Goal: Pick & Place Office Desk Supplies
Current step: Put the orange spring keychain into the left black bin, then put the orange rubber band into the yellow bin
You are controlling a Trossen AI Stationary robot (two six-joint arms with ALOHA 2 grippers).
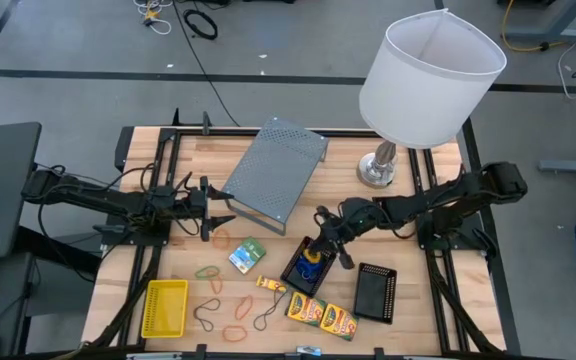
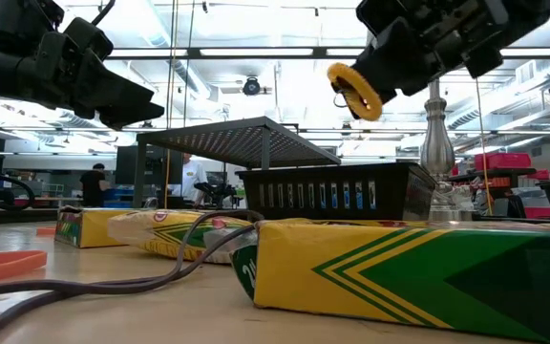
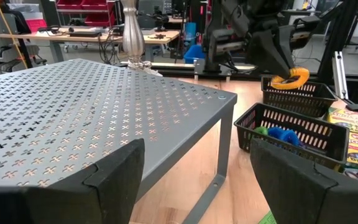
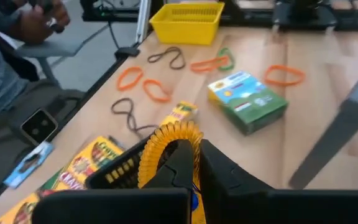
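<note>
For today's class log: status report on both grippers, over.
Right gripper shut on yellow band, above mesh tray. Left gripper open, idle beside grey shelf. Nothing in the way.

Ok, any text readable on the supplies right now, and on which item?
"CRAY": partial lettering on the yellow-green cardboard crayon box, rest cut off.
Small green-white packet: print too blurred to read.
Small yellow crayon box beside the dark band: unreadable.
Nothing else carries legible text.
</note>
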